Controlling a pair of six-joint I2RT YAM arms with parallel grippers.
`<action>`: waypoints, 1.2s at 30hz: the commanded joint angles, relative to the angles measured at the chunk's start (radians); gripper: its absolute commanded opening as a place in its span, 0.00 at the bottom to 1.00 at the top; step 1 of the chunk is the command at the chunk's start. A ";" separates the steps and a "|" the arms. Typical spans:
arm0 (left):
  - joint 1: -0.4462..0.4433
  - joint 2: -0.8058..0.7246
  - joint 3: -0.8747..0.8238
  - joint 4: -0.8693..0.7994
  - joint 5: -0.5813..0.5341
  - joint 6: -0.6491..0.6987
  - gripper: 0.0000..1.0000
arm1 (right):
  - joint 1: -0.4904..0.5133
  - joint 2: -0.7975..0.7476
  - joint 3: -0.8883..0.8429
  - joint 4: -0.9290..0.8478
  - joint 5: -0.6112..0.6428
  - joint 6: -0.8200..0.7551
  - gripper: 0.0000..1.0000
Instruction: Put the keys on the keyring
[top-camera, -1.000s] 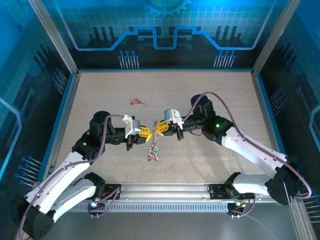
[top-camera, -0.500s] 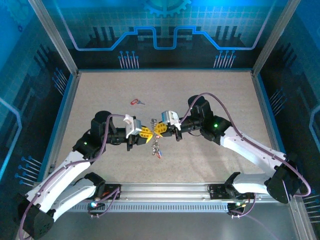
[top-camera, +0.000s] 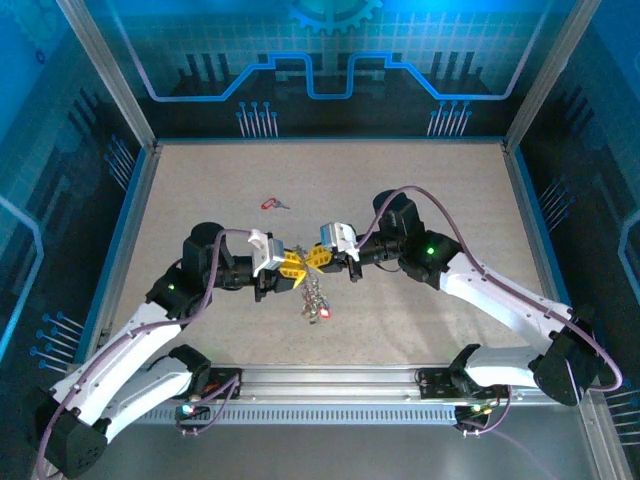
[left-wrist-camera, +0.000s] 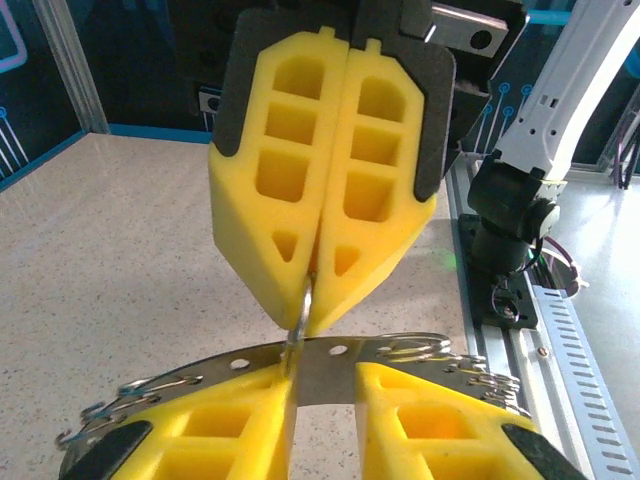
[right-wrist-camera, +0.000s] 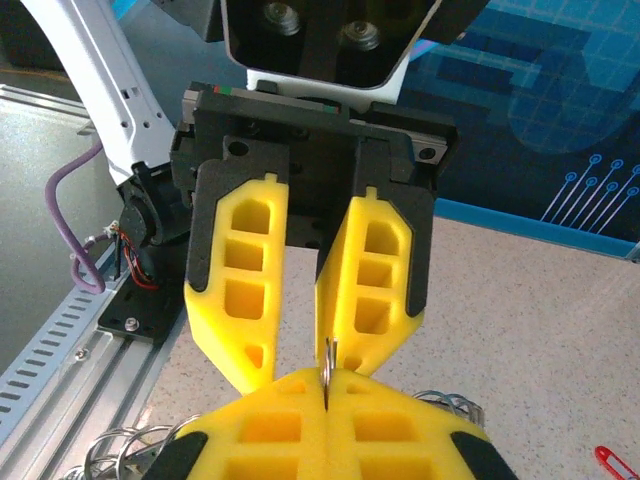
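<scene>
The two arms meet over the middle of the speckled beige table (top-camera: 420, 190). The left gripper (top-camera: 292, 269) and the right gripper (top-camera: 316, 258) point at each other, tip to tip.

The right gripper's yellow foam fingers (left-wrist-camera: 330, 180) are pressed together. They pinch a thin silver metal piece (right-wrist-camera: 328, 358) that stands straight up on its edge. It reaches down to the grey metal keyring (left-wrist-camera: 322, 372). I cannot tell if this piece is a key or a bit of the ring.

The left gripper's yellow foam fingers (left-wrist-camera: 210, 430) are apart. A flat part of the keyring, with little holes in it, sits in the gap between them. The ring curves out past both fingers. I cannot tell if the fingers squeeze it.

From above, a bunch of small silver keys (top-camera: 316, 303) lies just below the two grippers, nearer the arm bases. One has a red tag. I cannot tell if the bunch hangs or rests on the table.

One more small key with a red tag (top-camera: 271, 203) lies alone on the table, well apart from the grippers, toward the far left.
</scene>
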 joint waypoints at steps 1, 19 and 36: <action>-0.008 -0.016 0.025 0.056 -0.023 0.021 0.27 | 0.026 -0.006 0.017 -0.022 -0.026 -0.020 0.00; -0.009 -0.026 0.050 -0.023 -0.026 0.055 0.00 | 0.023 -0.013 0.005 -0.020 0.011 -0.023 0.00; -0.054 0.050 0.282 -0.473 -0.195 0.306 0.00 | 0.012 -0.011 0.027 -0.176 0.103 -0.088 0.29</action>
